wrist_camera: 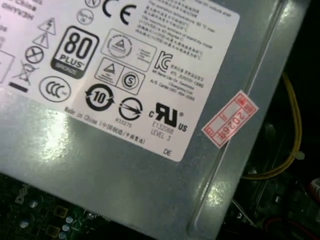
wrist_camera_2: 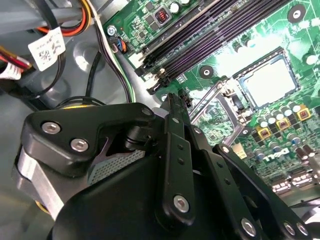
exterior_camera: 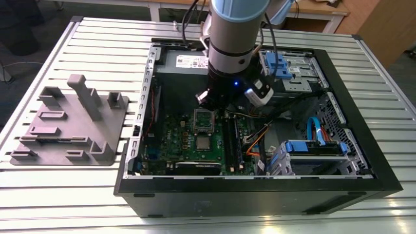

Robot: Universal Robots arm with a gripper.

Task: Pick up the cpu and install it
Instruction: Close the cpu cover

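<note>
cpu [exterior_camera: 204, 142] lies flat inside the socket on the green board [exterior_camera: 174, 141], metal top up, and looks seated or close to it. That's my read, not confirmed. In the second wrist view the cpu [wrist_camera_2: 267, 82] shows the same way, square in its recess. It has no long axis, so only edge alignment with the socket matters.

The hollow socket frame [exterior_camera: 203, 112] is swung up and open, on the far side of the cpu. In the second wrist view that frame [wrist_camera_2: 231, 96] sits between the hand and the chip.

The hand [exterior_camera: 209, 103] hangs over the frame end of the socket, so the cpu is just on its near side and lower. They are near but apart, with no contact visible. In the second wrist view the hand [wrist_camera_2: 175, 100] points down at the board just beside the frame hinge.

The hand is pressed together. Nothing shows at its tip.

The first wrist view looks at the labelled grey power supply [wrist_camera: 125, 165], at the far end of the case [exterior_camera: 260, 197]. The grey tray [exterior_camera: 71, 122] sits on the counter [exterior_camera: 65, 195], well off to the exterior view's left.
</note>
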